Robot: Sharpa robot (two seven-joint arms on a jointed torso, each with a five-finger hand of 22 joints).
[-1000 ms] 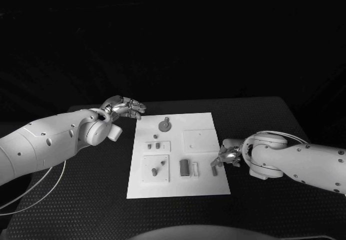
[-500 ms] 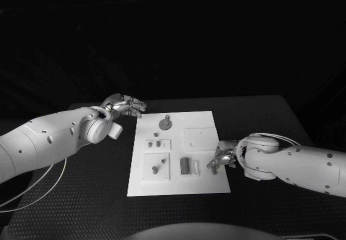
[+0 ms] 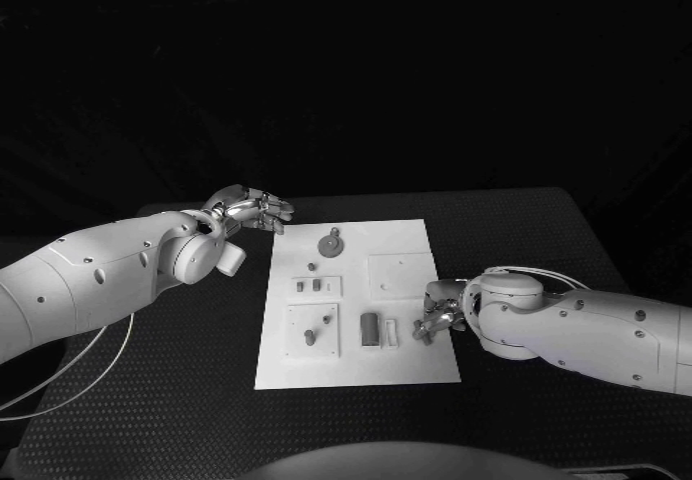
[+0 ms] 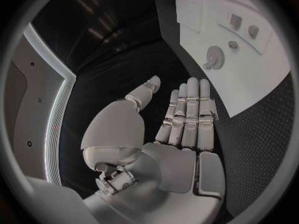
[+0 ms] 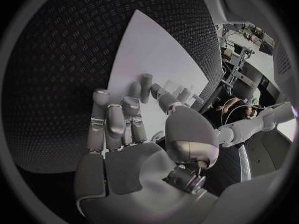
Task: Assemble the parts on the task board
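The white task board lies in the middle of the black table. On it are a round gear, two small pegs, a dark upright block and a small part on a raised plate. My right hand reaches over the board's right edge, fingertips down by a small dark part. In the right wrist view that hand has its fingers stretched out onto the board, and I see a small dark cylinder between them and the thumb. My left hand hovers off the board's far left corner, flat and empty.
A raised square plate sits on the board just beyond my right hand. In the left wrist view the gear and the board lie ahead of the fingertips. Black textured table surrounds the board on all sides.
My right arm has pushed in towards the board, and its hand has slid a little along the right edge over the small dark part. The left hand has barely moved.
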